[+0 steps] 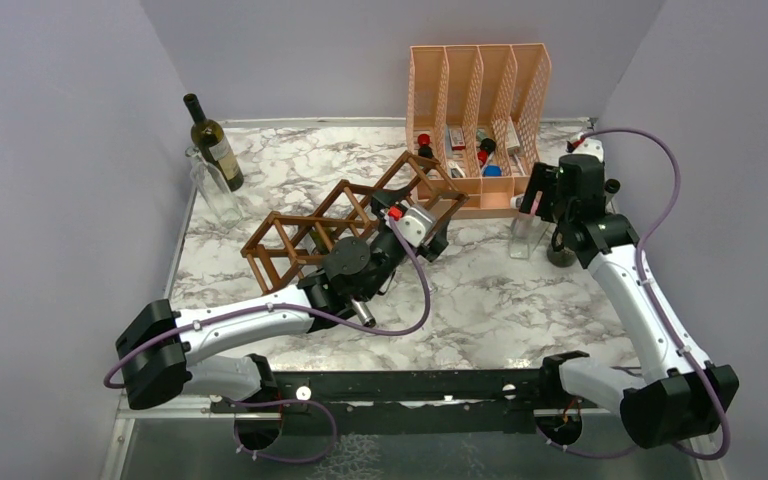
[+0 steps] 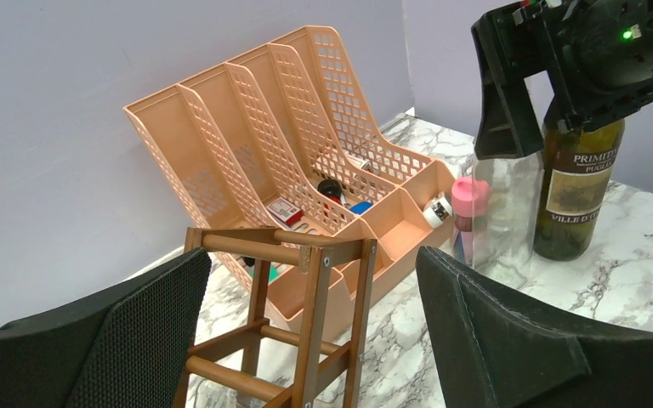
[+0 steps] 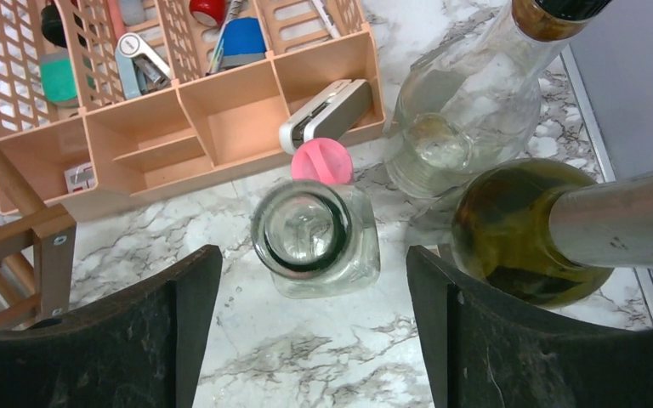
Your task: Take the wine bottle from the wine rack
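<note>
The brown wooden wine rack lies slantwise mid-table; a bottle lies in it, and my left arm hides part of it. My left gripper is open, its fingers standing either side of the rack's right end without touching it. A dark green wine bottle with a cream label stands upright on the table at the right, also in the right wrist view. My right gripper hovers beside its neck, open and empty. Another dark wine bottle stands at the back left.
A peach mesh file organiser with small items stands at the back. A clear square jar, a pink-capped bottle and a clear glass bottle crowd the green bottle. A clear bottle stands at the left wall.
</note>
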Tool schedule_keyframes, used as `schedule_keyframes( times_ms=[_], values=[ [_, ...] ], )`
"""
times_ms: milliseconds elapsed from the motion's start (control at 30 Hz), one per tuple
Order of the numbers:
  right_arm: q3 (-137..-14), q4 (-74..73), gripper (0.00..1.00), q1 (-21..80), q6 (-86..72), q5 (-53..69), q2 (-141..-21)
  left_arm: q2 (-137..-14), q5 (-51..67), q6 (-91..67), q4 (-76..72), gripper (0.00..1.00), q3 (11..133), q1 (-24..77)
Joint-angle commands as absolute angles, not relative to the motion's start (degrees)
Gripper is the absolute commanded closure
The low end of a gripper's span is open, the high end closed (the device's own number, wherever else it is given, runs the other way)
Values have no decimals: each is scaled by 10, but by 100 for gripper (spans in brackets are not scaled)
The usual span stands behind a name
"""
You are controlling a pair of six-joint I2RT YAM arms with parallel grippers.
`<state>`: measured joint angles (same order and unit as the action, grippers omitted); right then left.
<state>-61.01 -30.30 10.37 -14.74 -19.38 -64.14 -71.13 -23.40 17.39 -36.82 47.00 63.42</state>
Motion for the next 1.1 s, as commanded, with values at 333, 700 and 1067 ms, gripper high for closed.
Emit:
schedule_keyframes(
  times_ms=[333,700,1067],
  values=[
    [-683,-393,6,100,-103,-83,-571,-653,-247,256,-390,4,459,629],
    [-702,-401,0,101,-137,143,-581,-659,-265,248,-413,3,452,570],
    [-618,-343,0,219,-251,208,-602,-664,-293,147,-405,1,455,481]
  ],
)
